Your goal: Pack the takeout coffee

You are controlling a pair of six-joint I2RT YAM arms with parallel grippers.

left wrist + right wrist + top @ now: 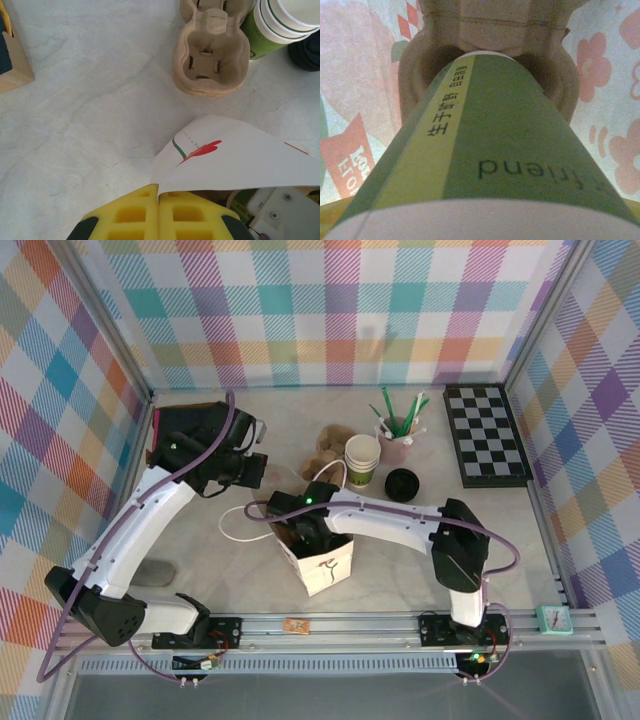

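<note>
Ok so, starting at the left of the desk [225, 570]: there's a flat grey thing [155, 572] near the near-left corner. The left claw [159, 196] has its yellow fingers pressed together, tips right at the rim of the white paper bag [328, 565]. Can't tell if any paper is actually pinched in there.

The bag stands upright around the middle of the desk, towards the near edge. The right claw [303, 535] is down inside it, clamped on the takeout coffee [500, 130]. The wrist cam has the green body running away from the lens, with its base sitting at a pocket of a cardboard carrier [490, 25] in the bag.

Further back there's a stack of empty carriers [210, 60], and just right of it a stack of white-and-green cups [362, 462]. Then comes a loose black lid [402, 484], and a pinkish cup of green sticks [393, 445] behind it. A checkerboard [486, 435] sits in the far-right corner, and a little teal clock [553, 618] at the near-right corner.
</note>
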